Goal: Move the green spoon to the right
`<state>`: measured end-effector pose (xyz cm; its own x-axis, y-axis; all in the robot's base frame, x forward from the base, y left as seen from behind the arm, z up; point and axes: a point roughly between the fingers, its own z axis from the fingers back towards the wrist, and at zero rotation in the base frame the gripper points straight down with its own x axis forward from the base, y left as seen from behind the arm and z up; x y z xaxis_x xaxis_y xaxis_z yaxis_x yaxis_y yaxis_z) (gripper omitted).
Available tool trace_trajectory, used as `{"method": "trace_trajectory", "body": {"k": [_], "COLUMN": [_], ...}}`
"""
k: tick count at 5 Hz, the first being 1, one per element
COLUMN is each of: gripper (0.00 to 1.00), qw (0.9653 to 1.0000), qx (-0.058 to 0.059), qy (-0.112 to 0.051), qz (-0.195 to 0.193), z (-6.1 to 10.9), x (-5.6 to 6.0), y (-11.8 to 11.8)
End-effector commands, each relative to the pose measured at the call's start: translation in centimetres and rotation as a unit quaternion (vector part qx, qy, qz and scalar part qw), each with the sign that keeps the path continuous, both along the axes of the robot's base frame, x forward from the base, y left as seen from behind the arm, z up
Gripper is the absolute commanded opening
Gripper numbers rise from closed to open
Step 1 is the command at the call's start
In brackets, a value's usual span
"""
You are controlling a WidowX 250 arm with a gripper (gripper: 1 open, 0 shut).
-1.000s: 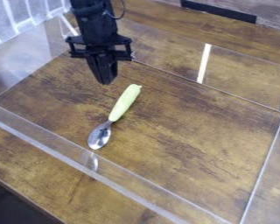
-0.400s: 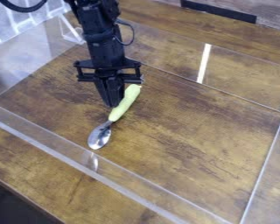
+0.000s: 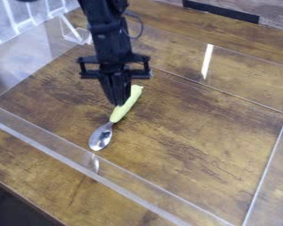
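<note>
On the wooden bench (image 3: 215,132), inside a low clear-walled enclosure (image 3: 61,146), the green spoon (image 3: 117,116) lies flat. Its yellow-green handle runs up and to the right, and its shiny bowl rests at the lower-left end, near the front wall.

The gripper (image 3: 117,93) hangs from the arm, pointing almost straight down. Its jaws are drawn fully together into a single narrow tip, so they are closed with no gap visible. That tip sits about midway along the handle, on its left side. Whether it actually touches the plastic or only stands just beside it cannot be settled from this angle. Nothing is clamped between the jaws — the spoon rests on the bench by its own weight.

Assessment: the closed, pointed posture suits a push and not a lift. A tip set on the left flank of the handle is placed to shove it rightward, which is what the task asks for.

Risk: contact off the centre of a long, light object tends to swing it about the heavier bowl instead of shifting it bodily — the handle may go right while the bowl lags.

Open bench lies to the right, well clear of the far wall. The move appears barely started, as the spoon sits left of centre.
</note>
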<state>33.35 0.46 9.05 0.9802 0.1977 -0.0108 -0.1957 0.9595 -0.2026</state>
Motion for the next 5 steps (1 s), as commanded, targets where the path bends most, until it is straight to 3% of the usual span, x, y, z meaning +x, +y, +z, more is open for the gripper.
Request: {"method": "trace_trajectory", "body": {"k": [1,2,3,5], "gripper": [0.0,0.0,1.0,1.0], "qw": [0.9987,0.9984,0.9982,0.9968], "qx": [-0.008,-0.009,-0.005,0.007], "qy": [-0.047,-0.042,-0.036,-0.02], "qz": [0.016,0.037,0.047,0.077], "z": [4.7,4.8,3.7,1.7], "x": [0.4,0.0,0.0,-0.1], "y": [1.2,1.2,1.5,2.2]}}
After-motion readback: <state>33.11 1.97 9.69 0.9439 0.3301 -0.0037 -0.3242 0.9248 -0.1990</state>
